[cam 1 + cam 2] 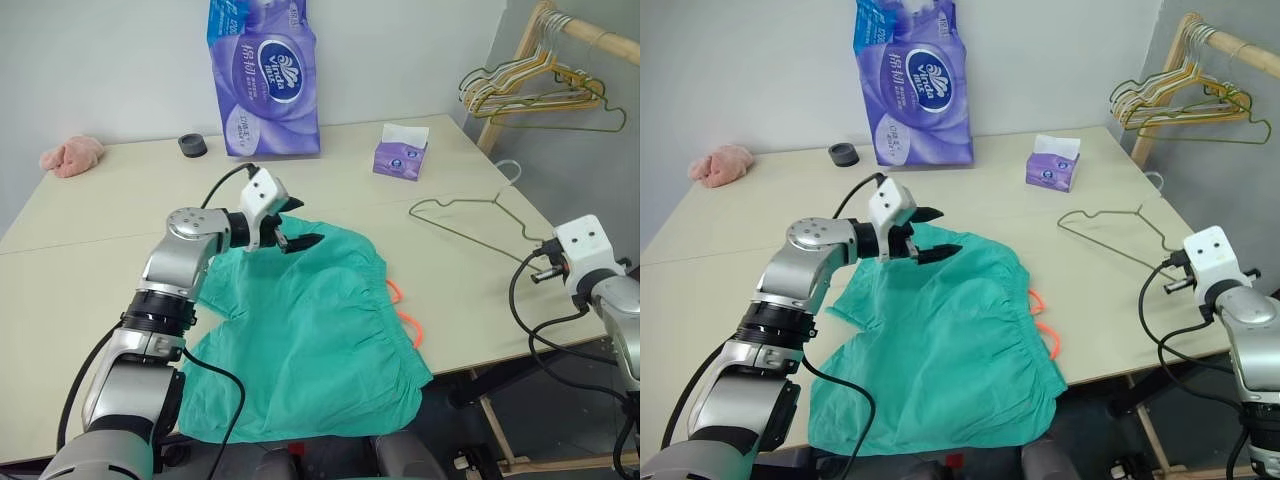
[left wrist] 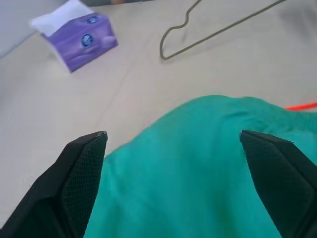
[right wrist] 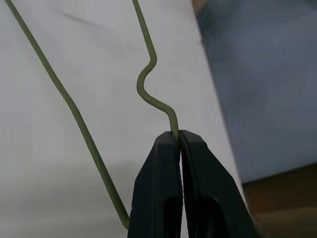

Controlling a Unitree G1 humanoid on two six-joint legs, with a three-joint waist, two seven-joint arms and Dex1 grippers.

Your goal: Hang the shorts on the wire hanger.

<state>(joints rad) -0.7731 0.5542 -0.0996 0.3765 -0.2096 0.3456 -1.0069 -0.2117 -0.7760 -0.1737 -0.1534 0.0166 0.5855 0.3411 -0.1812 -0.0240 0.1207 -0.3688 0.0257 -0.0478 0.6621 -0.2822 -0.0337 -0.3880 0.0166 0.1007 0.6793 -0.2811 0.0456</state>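
Wire hanger point(image 3: 148, 89) — pinched in right jaws

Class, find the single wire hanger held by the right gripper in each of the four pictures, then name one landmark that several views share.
Left eye view: wire hanger right of centre, held by the right gripper to the right of the shorts.
Right eye view: hanger right of centre.
Left wrist view: its shoulder end along the upper edge.
Right wrist view: its wire pinched between the right gripper fingers.
Shared landmark: the purple tissue box.
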